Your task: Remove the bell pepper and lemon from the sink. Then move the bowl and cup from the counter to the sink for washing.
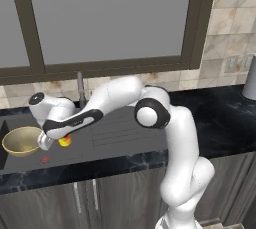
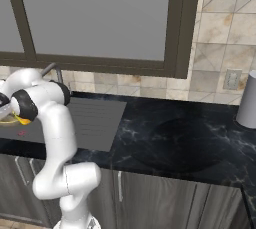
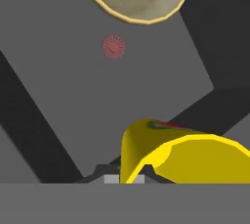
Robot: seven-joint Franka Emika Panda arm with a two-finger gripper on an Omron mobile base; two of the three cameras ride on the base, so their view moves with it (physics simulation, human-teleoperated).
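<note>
Dark grey sink (image 1: pixel 125 133) already holds the bowl (image 1: pixel 21 140), while the gripper (image 1: pixel 56 140) — jaws clamped on the cup (image 3: pixel 185 157) by its rim (light, rigid, probably slick) — hangs above the basin.

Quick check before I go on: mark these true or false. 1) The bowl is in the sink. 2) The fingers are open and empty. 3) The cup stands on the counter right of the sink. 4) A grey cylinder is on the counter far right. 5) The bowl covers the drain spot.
1) True: the bowl sits in the basin of the sink.
2) False: the gripper has its fingers shut on the cup.
3) False: the cup is held over the sink basin, beside the bowl.
4) True: the grey cylinder stands on the counter.
5) False: the drain spot lies bare, beside the bowl.
</note>
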